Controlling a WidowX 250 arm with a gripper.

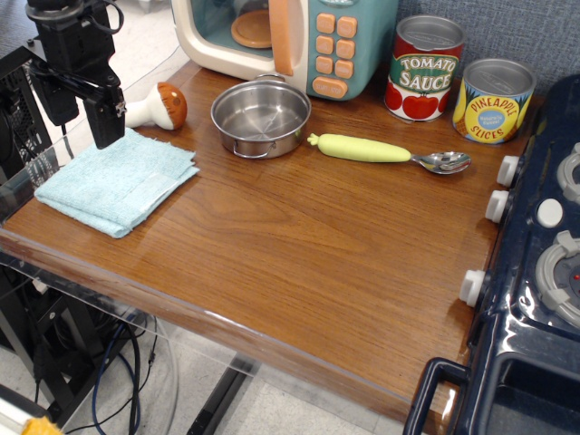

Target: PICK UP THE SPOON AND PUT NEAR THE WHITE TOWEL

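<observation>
Nothing done yet: spoon [391, 151] lies untouched at 3 o'clock of pot [261, 118], well apart from light blue towel [118, 178]; hand [101, 113] over towel's 11 o'clock corner, empty, spread or pressed together I cannot tell.

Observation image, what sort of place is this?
Likely a toy kitchen set up for robot trials: a toy microwave, play-food cans like the tomato sauce can, and a toy stove beside the wooden counter.

Bright, even overhead light, sharp focus throughout, soft glare on the wooden table [299, 245], shadows faint and short
</observation>
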